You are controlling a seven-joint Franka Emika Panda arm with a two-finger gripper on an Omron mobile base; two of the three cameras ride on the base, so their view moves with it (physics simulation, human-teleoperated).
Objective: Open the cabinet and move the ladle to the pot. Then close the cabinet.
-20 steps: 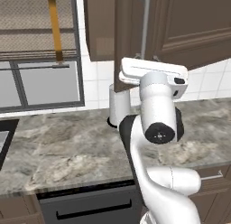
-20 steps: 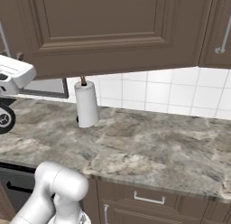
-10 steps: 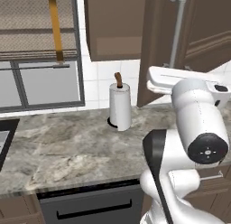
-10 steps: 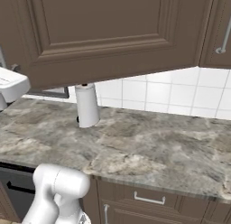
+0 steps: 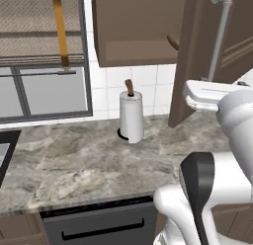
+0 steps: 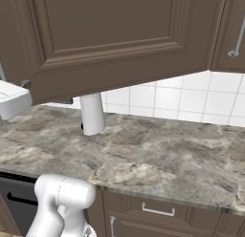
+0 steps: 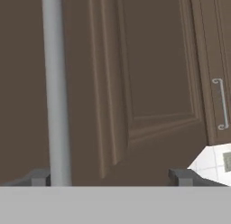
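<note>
The cabinet stands open, showing its plain brown interior. Its door is swung out toward me, and the door spans the upper part of the right base view. A slim brown curved piece, the ladle, peeks out inside the cabinet at the door's edge. My gripper is open in front of the door panel. The silver bar handle runs just inside the left fingertip, with a gap to the right one. The pot is out of view.
A white paper-towel roll stands on the marble counter below the cabinet. A window with blinds is at the left and a sink edge at far left. A neighbouring shut cabinet door has its own handle.
The cabinet door has swung further open and the arm has moved right with it. The jaws have spread wide and let go of the bar handle.
</note>
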